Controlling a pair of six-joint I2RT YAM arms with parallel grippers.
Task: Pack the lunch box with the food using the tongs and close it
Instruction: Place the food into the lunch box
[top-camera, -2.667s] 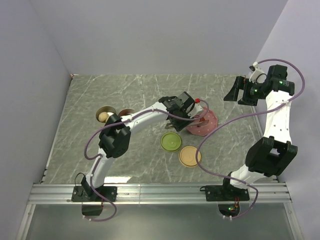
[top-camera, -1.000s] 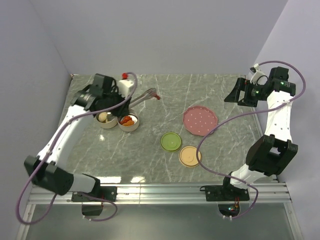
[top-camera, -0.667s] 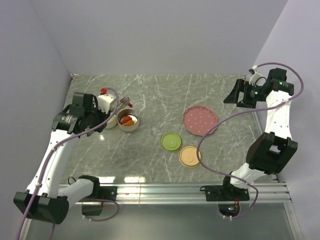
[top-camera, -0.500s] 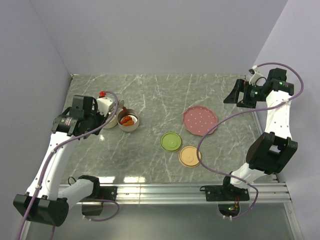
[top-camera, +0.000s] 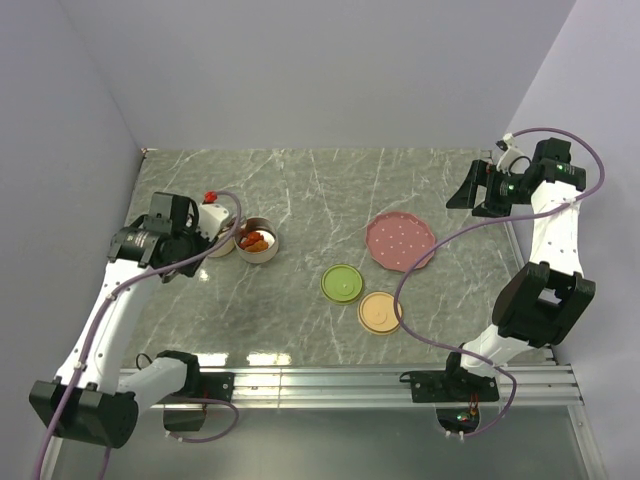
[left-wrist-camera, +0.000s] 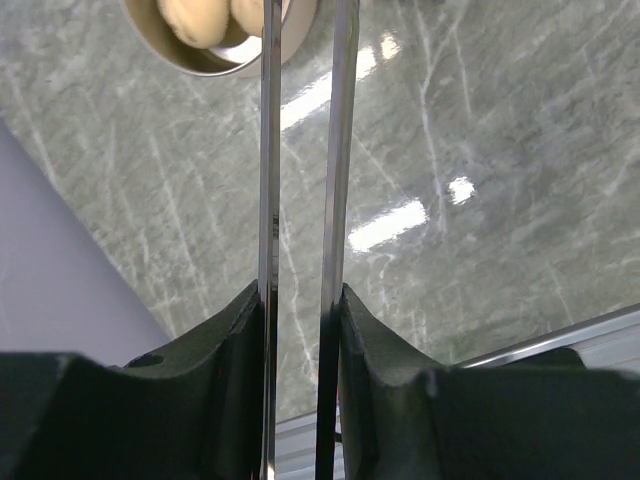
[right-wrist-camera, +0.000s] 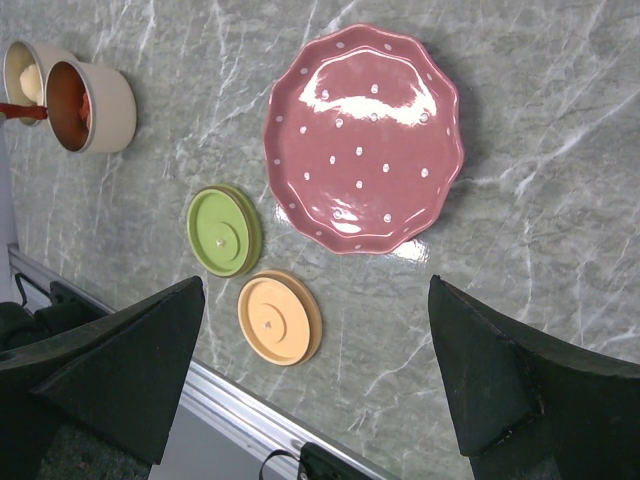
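A pink plate (top-camera: 400, 241) with little white dots lies flat on the table (top-camera: 300, 190), over on the right half. Its edge is wavy, like a flower, and it shines where the light hits it. The table top is grey-green stone, maybe marble, with thin white lines running all over it. Bright spots of light show on it near the front. A long silver metal rail (top-camera: 320, 385) runs along the front edge of the table. Pale purple walls stand around the table: a back wall (top-camera: 320, 70), a left wall (top-camera: 50, 200) and a right wall (top-camera: 600, 90). The plate is nearer the right wall than the left one.
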